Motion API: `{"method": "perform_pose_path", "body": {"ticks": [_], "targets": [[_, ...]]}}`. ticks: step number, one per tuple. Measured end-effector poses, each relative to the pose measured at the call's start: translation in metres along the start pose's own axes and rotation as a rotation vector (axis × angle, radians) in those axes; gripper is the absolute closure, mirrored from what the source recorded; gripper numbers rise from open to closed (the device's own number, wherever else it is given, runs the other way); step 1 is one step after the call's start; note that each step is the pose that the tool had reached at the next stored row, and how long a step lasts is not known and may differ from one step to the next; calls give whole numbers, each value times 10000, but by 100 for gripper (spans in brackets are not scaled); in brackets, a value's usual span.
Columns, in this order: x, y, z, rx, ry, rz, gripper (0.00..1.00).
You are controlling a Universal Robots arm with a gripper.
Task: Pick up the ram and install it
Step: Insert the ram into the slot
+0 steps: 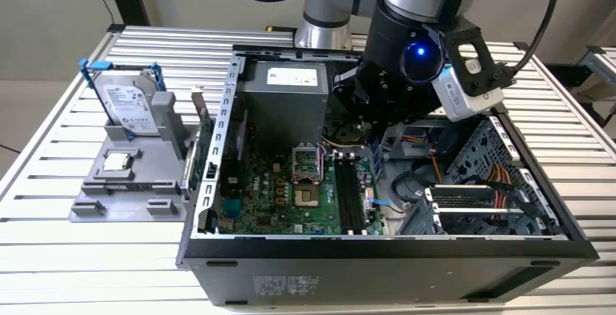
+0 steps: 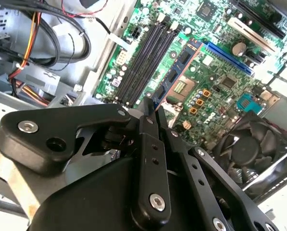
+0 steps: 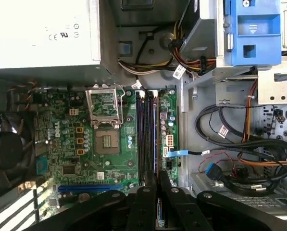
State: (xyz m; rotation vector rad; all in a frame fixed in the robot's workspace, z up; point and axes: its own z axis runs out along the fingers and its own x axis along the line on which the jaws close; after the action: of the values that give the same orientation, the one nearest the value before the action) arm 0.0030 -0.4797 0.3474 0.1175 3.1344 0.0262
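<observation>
Bluish ram (image 2: 179, 72), 1 stick, between 2 black fingers (image 2: 150, 144) of 1 gripper (image 2: 153, 107)

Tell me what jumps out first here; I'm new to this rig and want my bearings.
The arm's gripper reaches into the open computer case, clamped on the ram, which it holds over the motherboard near the black memory slots. At the exterior view's left, a hard drive stands upright in a grey holder.

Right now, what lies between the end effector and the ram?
Nothing: in the second wrist view the end effector grips the ram directly, holding it over the motherboard.
</observation>
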Motion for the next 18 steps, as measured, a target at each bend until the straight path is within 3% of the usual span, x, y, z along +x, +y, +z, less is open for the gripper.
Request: {"method": "perform_pose_path", "body": {"ticks": [18], "targets": [[-31,1,78,5,-11,139,100]]}}
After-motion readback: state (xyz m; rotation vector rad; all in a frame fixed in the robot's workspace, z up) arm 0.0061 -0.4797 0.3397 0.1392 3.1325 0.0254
